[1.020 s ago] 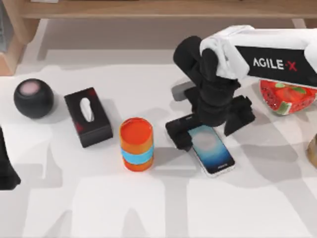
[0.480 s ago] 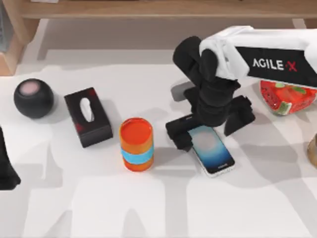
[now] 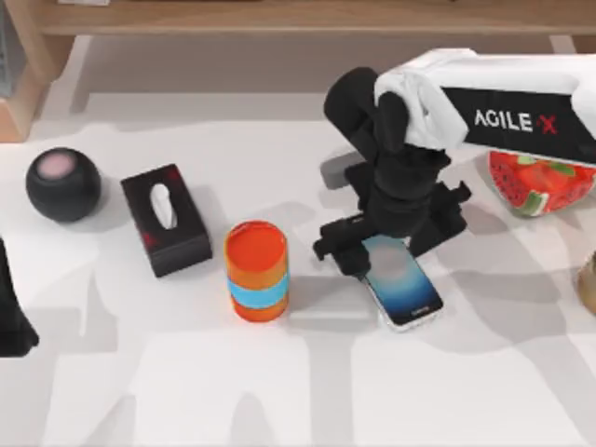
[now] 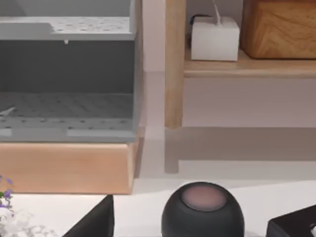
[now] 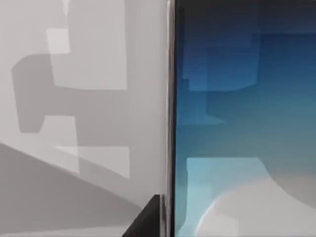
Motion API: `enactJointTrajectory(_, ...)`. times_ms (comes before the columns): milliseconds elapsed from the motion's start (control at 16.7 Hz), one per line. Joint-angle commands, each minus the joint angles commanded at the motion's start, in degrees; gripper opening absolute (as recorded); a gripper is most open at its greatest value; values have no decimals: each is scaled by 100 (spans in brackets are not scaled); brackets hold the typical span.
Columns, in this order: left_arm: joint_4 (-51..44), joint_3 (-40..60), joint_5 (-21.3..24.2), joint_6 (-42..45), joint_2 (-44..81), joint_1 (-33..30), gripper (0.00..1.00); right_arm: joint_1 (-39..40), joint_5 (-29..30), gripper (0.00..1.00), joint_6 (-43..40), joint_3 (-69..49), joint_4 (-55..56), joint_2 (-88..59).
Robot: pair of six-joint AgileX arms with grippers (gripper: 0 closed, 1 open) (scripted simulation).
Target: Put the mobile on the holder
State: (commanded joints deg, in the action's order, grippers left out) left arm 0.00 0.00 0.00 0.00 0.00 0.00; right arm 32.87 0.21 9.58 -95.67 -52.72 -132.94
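The mobile lies flat on the white table right of centre, its dark-blue screen glowing pale in the middle. My right gripper is down over its far end, with the black fingers drawn in against its two long edges. In the right wrist view the mobile's screen and pale edge are very close, with a black fingertip touching that edge. The holder is hidden or out of view. My left gripper is parked at the table's left edge.
An orange cup with a blue band stands just left of the mobile. Farther left are a black tissue box and a black round speaker. A watermelon-patterned object sits under the right arm. A wooden shelf runs along the back.
The right gripper's fingers have drawn inward from a wide spread to the mobile's edges. The mobile has barely moved. The left arm has stayed still.
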Motion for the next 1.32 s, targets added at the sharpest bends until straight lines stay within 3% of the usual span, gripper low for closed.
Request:
enactJointTrajectory(120, 0, 0, 0, 0, 0, 0, 100, 0, 0, 0, 0, 0, 0, 0)
enactJointTrajectory(1320, 0, 0, 0, 0, 0, 0, 100, -35, 35, 0, -21, -287, -486, 452)
